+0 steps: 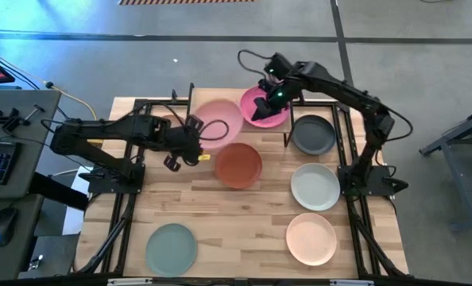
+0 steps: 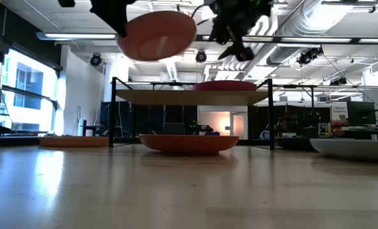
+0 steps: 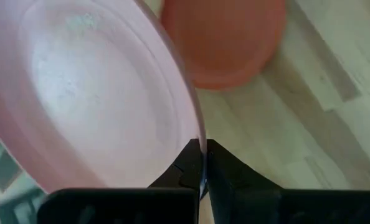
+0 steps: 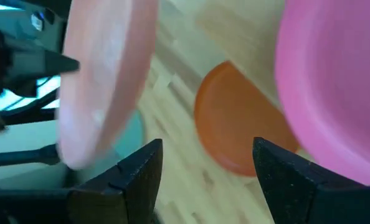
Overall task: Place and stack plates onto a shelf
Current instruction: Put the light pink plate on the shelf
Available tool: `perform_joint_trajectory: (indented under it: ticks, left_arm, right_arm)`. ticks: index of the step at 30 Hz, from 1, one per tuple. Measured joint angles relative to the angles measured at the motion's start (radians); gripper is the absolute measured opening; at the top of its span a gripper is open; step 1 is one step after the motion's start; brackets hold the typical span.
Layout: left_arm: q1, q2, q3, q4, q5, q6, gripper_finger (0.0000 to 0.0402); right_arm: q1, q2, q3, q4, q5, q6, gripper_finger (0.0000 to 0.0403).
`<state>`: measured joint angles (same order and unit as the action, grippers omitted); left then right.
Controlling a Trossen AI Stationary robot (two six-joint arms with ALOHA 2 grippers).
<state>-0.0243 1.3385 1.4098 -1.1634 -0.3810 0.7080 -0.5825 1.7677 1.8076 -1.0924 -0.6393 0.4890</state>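
My left gripper [image 1: 195,132] is shut on the light pink plate [image 1: 218,119], which it carries high above the shelf [image 2: 192,97], over its left part. The magenta plate [image 1: 268,111] rests by its base on the shelf's right part. My right gripper [image 1: 264,105] hovers open just above that plate, its fingers [image 4: 141,171] wide apart and touching nothing. The terracotta plate [image 1: 237,164] lies on the table in front of the shelf. In the low view the pink plate [image 2: 157,35] hangs well above the shelf top. No cream plate is in view. My left gripper pinches the light pink plate by its rim [image 3: 200,140], on the side toward the table's left. One finger lies on the plate's upper face and one on its underside. The fingers come steeply down from the left. The plate is lifted clear and tilted.
The dark grey plate [image 1: 313,133], pale grey-white plate [image 1: 315,186] and peach plate [image 1: 311,238] lie in a row along the table's right side. The sage green plate [image 1: 172,246] sits near the front left. Bare wood shows between them.
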Motion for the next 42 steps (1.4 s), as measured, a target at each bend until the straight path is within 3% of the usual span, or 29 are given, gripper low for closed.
perform_joint_trajectory:
  ticks: [4, 8, 14, 18, 27, 42]
  left_arm:
    - [0.033, -0.028, 0.046, -0.002, -0.049, -0.019, 0.0000]
    - [0.111, -0.021, 0.121, 0.002, -0.024, -0.025, 0.0000]
    - [0.241, 0.081, 0.204, -0.016, 0.054, -0.002, 0.0000]
    - [0.299, 0.188, 0.233, -0.071, 0.037, 0.002, 0.0000]
    - [0.341, 0.348, 0.236, -0.073, 0.004, -0.060, 0.0000]
    - [0.331, 0.411, 0.237, -0.110, 0.024, -0.099, 0.0000]
  right_arm:
    - [-0.001, -0.095, 0.000, -0.034, 0.115, -0.030, 0.0229]
    - [0.000, -0.185, 0.000, -0.065, 0.203, -0.053, 0.0229]
    - [-0.001, -0.282, 0.000, -0.084, 0.304, -0.044, 0.0229]
    - [0.000, -0.317, 0.000, -0.099, 0.347, -0.018, 0.0229]
    - [0.001, -0.329, -0.004, -0.101, 0.353, 0.008, 0.0229]
    - [0.042, -0.329, -0.006, -0.105, 0.404, 0.000, 0.0229]
